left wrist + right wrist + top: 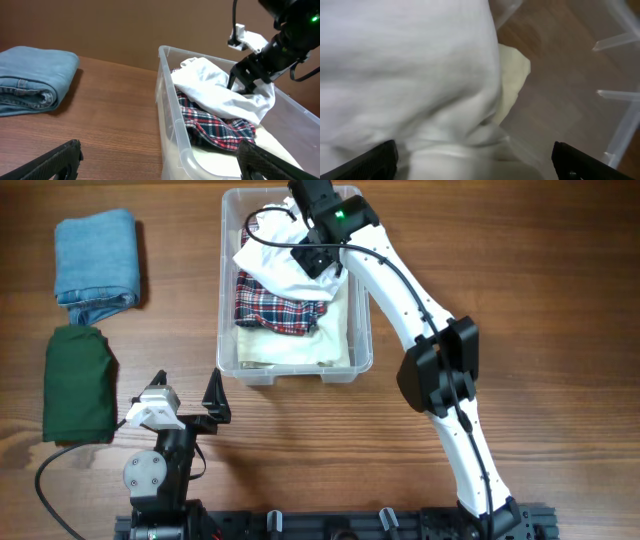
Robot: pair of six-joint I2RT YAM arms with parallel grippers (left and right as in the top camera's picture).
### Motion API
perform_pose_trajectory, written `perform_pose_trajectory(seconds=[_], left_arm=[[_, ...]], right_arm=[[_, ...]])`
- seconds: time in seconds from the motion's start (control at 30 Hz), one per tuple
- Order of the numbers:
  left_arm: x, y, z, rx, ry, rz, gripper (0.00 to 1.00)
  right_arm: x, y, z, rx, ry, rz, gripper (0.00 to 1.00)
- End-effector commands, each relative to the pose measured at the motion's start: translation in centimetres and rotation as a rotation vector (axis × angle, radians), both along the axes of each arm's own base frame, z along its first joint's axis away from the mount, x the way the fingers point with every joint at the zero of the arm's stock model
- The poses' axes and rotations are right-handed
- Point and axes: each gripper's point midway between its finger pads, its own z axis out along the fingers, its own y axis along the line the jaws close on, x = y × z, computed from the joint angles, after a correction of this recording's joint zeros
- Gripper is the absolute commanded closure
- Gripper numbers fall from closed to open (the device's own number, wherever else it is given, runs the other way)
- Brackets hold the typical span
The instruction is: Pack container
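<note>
The right gripper (318, 260) stands wide over a white garment (272, 268) inside the container (224, 300), which lies directly beneath it. The left gripper (187, 390), wide and empty, has the container just ahead to its right.

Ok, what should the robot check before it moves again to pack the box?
1. Right tool open: ok.
2. White shirt inside the container: ok, bunched on the plaid cloth.
3. White shirt clear of the right tool: cannot tell, they look very close.
4. Left tool open: ok.
5. Jeans and green cloth packed: not ok, both lie on the table.
</note>
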Motion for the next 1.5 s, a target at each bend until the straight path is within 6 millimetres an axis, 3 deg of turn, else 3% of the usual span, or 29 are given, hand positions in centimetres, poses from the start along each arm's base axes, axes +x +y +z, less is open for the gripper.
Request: perform_pose_trajectory(seconds=[0.0,0.23,0.33,0.43,0.53,0.8,1.1,1.33,1.47], left_arm=[[0.0,0.2,-0.3,0.008,0.007,0.010,0.00],[0.0,0.2,-0.3,0.008,0.007,0.010,0.00],[0.0,0.2,-0.3,0.008,0.007,0.010,0.00],[0.0,0.2,-0.3,0.008,0.007,0.010,0.00],[0.0,0.2,-0.3,0.008,0.007,0.010,0.00],[0.0,0.2,-0.3,0.008,0.007,0.010,0.00],[0.0,0.2,-0.3,0.008,0.007,0.010,0.00],[0.0,0.2,-0.3,0.008,0.007,0.010,0.00],[0.0,0.2,-0.3,0.008,0.007,0.010,0.00]], right_arm=[[-0.8,1.5,3.3,0.074,-0.033,0.032,0.00],[-1.8,3.2,7.1,0.139,-0.084,0.072,0.00],[-3.0,6.3,8.8,0.269,-0.070,0.162,0.00],[-3.8,8.4,9.2,0.375,-0.034,0.226,0.01],[-3.8,8.9,7.9,0.405,0.003,0.199,0.01],[-3.3,9.2,1.7,0.358,0.093,0.166,0.01],[-1.2,6.8,-2.6,0.199,0.049,0.065,0.30],[-0.4,6.7,-4.2,0.176,0.031,0.051,0.76],[-0.4,6.6,-6.1,0.162,0.053,0.048,0.84]])
